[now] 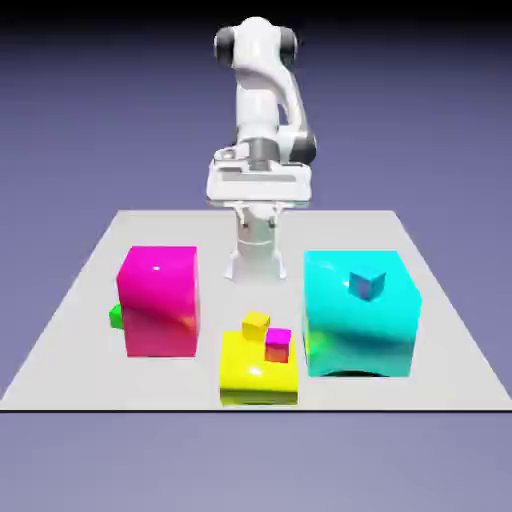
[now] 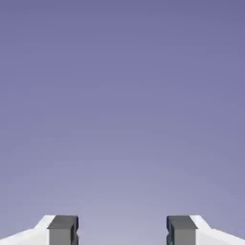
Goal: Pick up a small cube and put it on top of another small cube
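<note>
Arm (image 1: 262, 120) folded upright, tool (image 2: 122, 232) open, empty.

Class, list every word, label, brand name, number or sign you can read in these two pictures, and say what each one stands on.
None: no text shows on the white arm, the gripper, the table or any cube in either view.

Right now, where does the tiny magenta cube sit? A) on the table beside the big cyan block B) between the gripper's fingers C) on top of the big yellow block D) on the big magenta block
C: the tiny magenta cube rests on the big yellow block, next to the tiny yellow cube.
</note>
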